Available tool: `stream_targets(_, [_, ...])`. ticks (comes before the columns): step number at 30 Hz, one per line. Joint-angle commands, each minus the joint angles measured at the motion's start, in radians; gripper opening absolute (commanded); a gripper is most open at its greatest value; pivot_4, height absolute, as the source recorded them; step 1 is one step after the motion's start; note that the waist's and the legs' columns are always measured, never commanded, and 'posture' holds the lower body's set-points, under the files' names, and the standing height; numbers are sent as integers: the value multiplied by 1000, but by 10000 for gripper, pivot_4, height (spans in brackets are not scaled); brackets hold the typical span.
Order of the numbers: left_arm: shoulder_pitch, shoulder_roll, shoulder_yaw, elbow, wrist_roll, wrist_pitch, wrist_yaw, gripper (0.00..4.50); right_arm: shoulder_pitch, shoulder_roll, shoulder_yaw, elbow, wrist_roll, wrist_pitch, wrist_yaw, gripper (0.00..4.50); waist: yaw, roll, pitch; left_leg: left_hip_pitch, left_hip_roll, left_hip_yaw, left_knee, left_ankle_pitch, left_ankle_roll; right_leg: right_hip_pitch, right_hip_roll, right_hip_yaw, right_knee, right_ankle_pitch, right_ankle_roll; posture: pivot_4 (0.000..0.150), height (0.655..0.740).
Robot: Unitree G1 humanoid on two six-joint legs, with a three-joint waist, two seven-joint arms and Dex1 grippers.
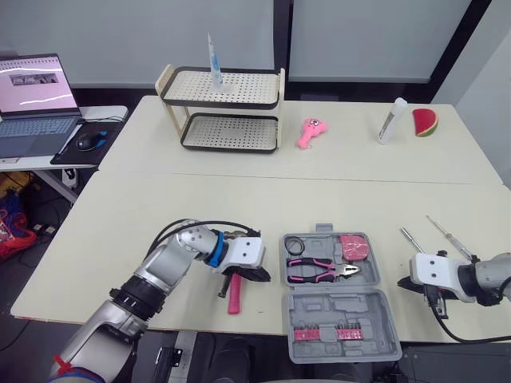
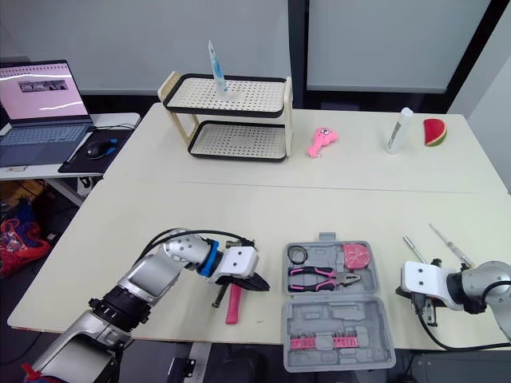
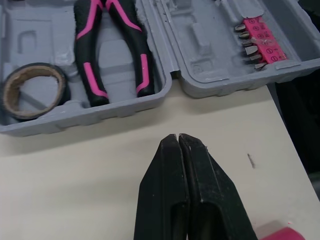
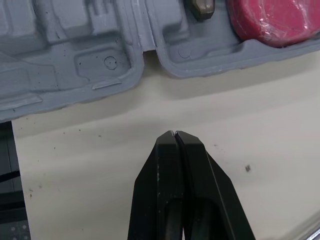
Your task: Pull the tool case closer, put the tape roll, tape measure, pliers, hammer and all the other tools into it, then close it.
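Observation:
The grey tool case (image 1: 375,307) lies open near the table's front edge. Its tray half holds the black tape roll (image 1: 294,244), the pink-and-black pliers (image 1: 319,270) and the red tape measure (image 1: 353,247). The lid half carries a pink bit strip (image 1: 323,333). A pink-handled hammer (image 1: 234,295) lies on the table just left of the case. My left gripper (image 1: 262,277) is shut and empty over the hammer, pointing at the case's left edge (image 3: 100,107). My right gripper (image 1: 403,282) is shut and empty just right of the case. Two screwdrivers (image 1: 411,238) lie on the table beyond it.
At the back stand a two-tier rack (image 1: 223,108), a pink toy (image 1: 310,132), a white tube (image 1: 391,120) and a watermelon slice (image 1: 425,122). A laptop (image 1: 32,104) and mouse sit on a side desk to the left.

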Motion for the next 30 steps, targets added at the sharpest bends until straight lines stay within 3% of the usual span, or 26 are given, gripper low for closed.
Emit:
stream_targets(1, [18, -22, -11, -38, 25, 0, 37, 0, -17, 7, 19, 0, -14, -15, -1, 170, 0, 0, 0, 0, 0, 0, 0, 0, 0, 0, 0, 0, 0, 0, 0, 1500, 7400])
stream_targets(10, [62, -101, -48, -75, 70, 65, 120, 0, -42, 38, 69, -21, -24, 15, -4, 170, 0, 0, 0, 0, 0, 0, 0, 0, 0, 0, 0, 0, 0, 0, 0, 1500, 7400])
stream_targets(30, [79, -126, -52, -134, 97, 152, 185, 0, -68, 123, 140, -66, -72, 11, -22, 170, -5, 0, 0, 1, 0, 0, 0, 0, 0, 0, 0, 0, 0, 0, 0, 1500, 7400])
